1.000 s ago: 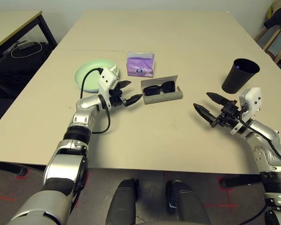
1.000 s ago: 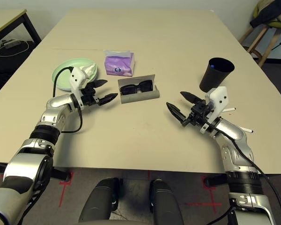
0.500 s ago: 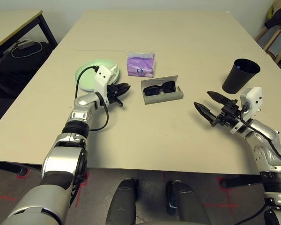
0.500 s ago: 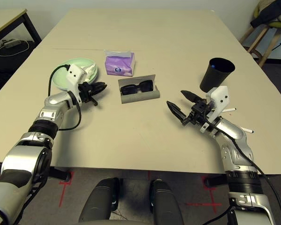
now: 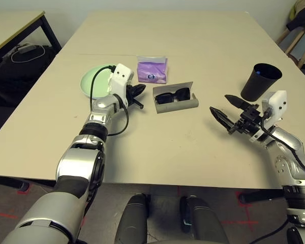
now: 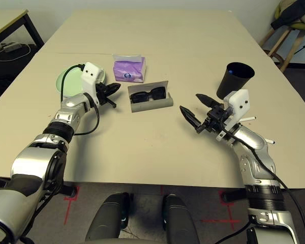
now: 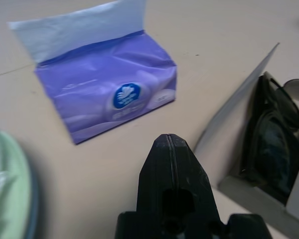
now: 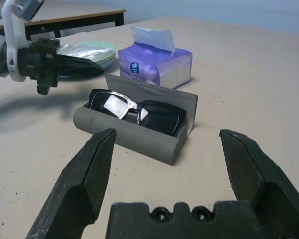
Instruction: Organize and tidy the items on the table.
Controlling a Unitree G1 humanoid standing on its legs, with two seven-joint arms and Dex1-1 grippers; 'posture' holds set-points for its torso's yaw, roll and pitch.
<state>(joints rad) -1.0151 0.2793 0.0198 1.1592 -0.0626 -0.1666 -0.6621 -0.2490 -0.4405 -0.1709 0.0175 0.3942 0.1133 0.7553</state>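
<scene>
Since the earlier frames, the left gripper [image 5: 138,91] has gone from spread wide to pressed fully together, and its arm has swung inward, away from the near side of the glasses case [image 5: 176,97] toward the gap between the case and the purple tissue pack [image 5: 152,70]. It holds nothing; the fingers [image 7: 172,169] meet tip to tip. The closed, pointed form suits a nudge or a lid push, in all likelihood on the raised lid of the case, which stands open just beside the tips with the black sunglasses [image 8: 134,109] lying inside. The pack sits just beyond the tips; the green plate [image 5: 94,81], with crumpled white tissue [image 8: 82,49] on it, lies behind the wrist on the outer side.

Left arm pose: forearm extended across the table [image 5: 193,40], wrist angled inward, fingers nearly level.

The right gripper [image 5: 226,113] hovers above the tabletop with its jaws spread wide and empty, pointing inward at the case, well apart from it. The black cup [image 5: 261,81] stands upright just behind its wrist. Thin white pens [image 6: 249,119] lie on the table behind that forearm.
</scene>
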